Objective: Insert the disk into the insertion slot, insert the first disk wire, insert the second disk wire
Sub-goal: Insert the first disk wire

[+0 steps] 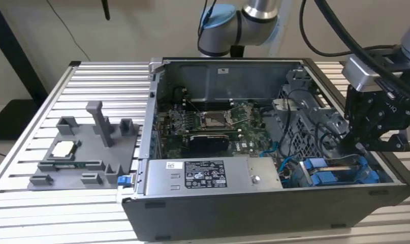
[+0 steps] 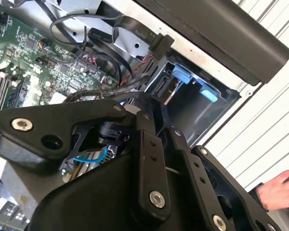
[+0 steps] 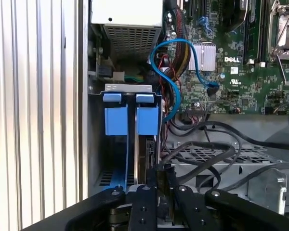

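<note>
One open computer case (image 1: 259,218) stands on one slatted counter (image 1: 89,81). Inside are one motherboard (image 1: 249,119), one grey power supply box (image 1: 262,170) and two blue drive carriers (image 3: 116,120), side by side. One grey fixture tray (image 1: 83,134) lies beside the case. There is one claw (image 3: 162,179), and one person's hand (image 2: 279,190).
</note>
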Robot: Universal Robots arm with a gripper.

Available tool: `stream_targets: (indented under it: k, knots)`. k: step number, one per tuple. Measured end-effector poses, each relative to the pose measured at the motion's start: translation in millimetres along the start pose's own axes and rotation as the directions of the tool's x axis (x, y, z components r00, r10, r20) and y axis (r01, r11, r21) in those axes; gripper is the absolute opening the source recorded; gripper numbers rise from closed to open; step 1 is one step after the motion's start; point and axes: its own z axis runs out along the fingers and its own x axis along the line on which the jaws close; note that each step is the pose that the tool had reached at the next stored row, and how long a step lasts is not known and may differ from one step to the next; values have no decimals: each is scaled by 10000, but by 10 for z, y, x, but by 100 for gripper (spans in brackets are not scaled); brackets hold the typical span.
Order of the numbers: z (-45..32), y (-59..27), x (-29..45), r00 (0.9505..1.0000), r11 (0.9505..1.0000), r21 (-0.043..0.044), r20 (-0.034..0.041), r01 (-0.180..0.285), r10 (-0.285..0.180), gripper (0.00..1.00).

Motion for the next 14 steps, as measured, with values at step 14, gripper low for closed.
stream_targets:
  k: [14]
  knots:
    - [130,-36,9,10000,9999,133,-44,-21,22,19]
